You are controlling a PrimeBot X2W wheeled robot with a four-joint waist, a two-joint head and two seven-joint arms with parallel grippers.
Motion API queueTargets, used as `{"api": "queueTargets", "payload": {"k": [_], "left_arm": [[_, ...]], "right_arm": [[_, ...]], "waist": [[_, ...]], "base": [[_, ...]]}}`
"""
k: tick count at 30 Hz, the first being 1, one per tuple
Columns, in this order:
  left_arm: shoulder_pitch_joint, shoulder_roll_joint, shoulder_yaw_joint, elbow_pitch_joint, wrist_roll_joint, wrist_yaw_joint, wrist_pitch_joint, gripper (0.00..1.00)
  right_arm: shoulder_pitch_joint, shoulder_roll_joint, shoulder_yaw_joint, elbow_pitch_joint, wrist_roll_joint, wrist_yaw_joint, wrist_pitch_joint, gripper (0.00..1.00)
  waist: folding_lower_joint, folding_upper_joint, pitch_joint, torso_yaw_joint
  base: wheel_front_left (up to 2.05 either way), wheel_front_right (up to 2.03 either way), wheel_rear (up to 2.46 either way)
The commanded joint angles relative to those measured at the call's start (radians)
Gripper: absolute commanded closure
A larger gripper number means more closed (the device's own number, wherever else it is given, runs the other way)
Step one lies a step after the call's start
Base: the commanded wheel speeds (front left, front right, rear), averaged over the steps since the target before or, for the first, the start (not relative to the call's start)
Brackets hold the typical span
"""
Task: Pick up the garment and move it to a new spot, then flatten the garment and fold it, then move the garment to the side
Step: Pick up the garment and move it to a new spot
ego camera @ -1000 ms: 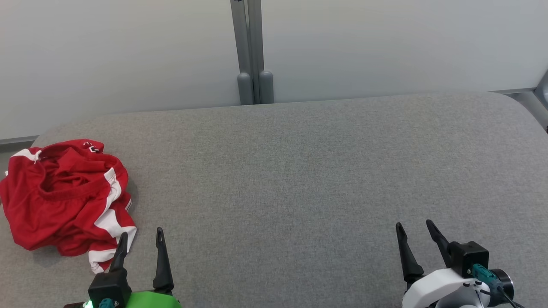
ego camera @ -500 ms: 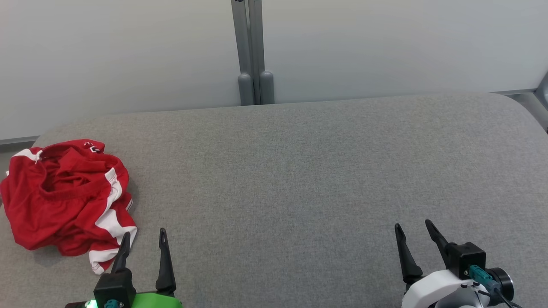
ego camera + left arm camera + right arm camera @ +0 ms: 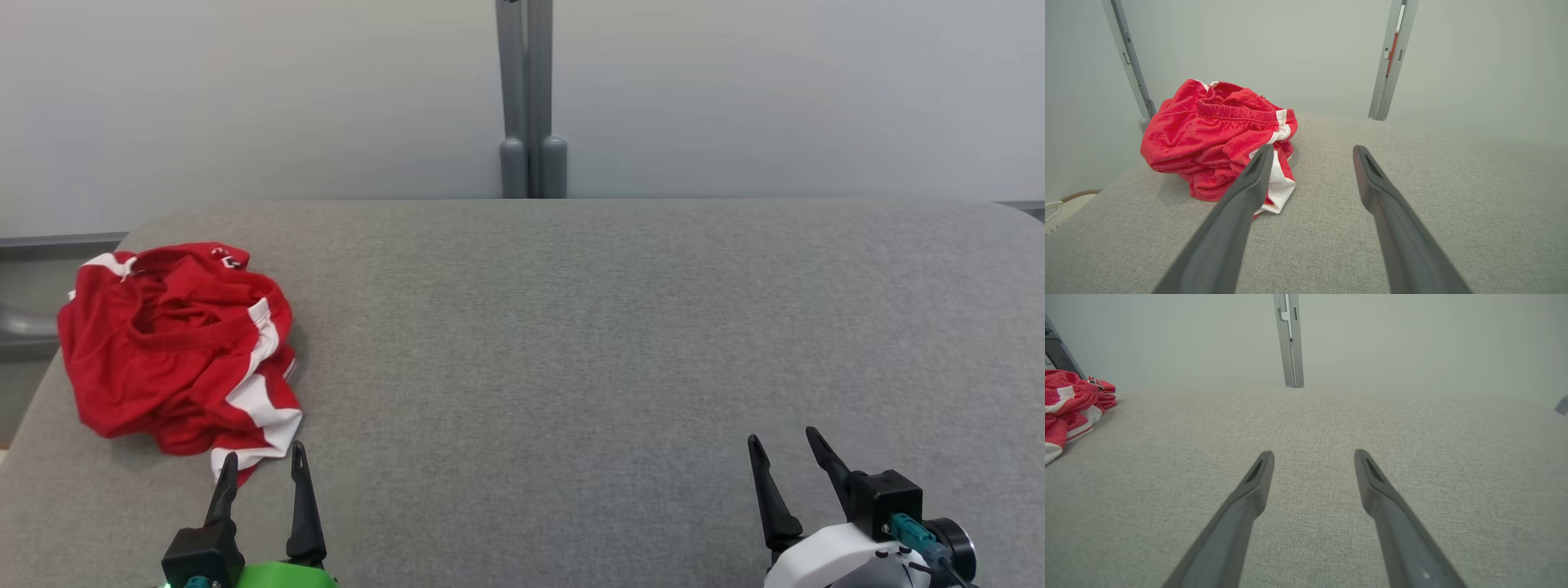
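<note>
- head view: the garment, crumpled red shorts with white trim, sits at about 9 o'clock on the grey cushion, close to its left edge; left gripper at 7 o'clock, tips just beside the white hem, jaws spread wide with nothing in them; right gripper at 5 o'clock, equally wide and empty, well apart from the cloth
- left wrist view: shorts piled at 10 o'clock, waistband on top; one finger overlaps the hem, can't tell if it's touching
- right wrist view: bare cushion ahead; shorts way off at 9 o'clock
- my worry: pinching only that loose hem could let it slip; grabbing several layers would make flattening a pain
</note>
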Motion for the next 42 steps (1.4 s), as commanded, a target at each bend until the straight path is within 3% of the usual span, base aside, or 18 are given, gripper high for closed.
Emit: {"api": "queueTargets", "payload": {"k": [1,11,17,26,31,37,42], "left_arm": [[0.016,0.007,0.009,0.007,0.000,-0.002,-0.001,0.00],[0.042,0.006,0.064,0.020,0.025,-0.022,-0.001,0.00],[0.054,0.006,0.122,0.012,0.036,-0.032,-0.001,0.00],[0.060,0.006,0.157,0.002,0.018,-0.034,-0.001,0.00],[-0.009,0.006,0.128,0.075,-0.011,-0.076,-0.001,0.00],[-0.234,0.024,0.099,0.296,-0.048,-0.144,0.045,0.00],[-0.502,0.047,0.141,0.483,-0.161,-0.176,0.166,0.00]], "right_arm": [[0.016,-0.004,-0.004,-0.003,0.002,0.000,-0.003,0.00],[0.031,-0.003,0.013,-0.006,0.042,0.000,-0.003,0.00],[0.018,-0.004,0.042,-0.012,0.052,-0.001,-0.003,0.00],[-0.015,-0.004,0.063,0.007,0.052,-0.001,-0.003,0.00],[-0.018,-0.004,0.068,0.007,0.055,-0.001,-0.003,0.00],[0.013,-0.004,0.060,0.000,0.034,-0.001,-0.003,0.00],[-0.025,-0.005,0.100,-0.018,-0.034,-0.001,-0.003,0.00]], "waist": [[0.0000,0.0000,-0.010,0.083],[0.0000,0.0000,-0.032,0.308],[0.0000,0.0000,-0.023,0.378],[0.0000,0.0000,-0.004,0.396],[0.0000,0.0000,-0.001,0.395],[0.0000,0.0000,0.006,0.391],[0.0000,0.0000,0.113,0.285]], "base": [[0.00,0.00,0.00],[0.00,0.00,0.00],[0.00,0.00,0.00],[0.00,0.00,0.00],[0.00,0.00,0.00],[0.00,0.00,0.00],[0.00,0.00,0.00]]}}
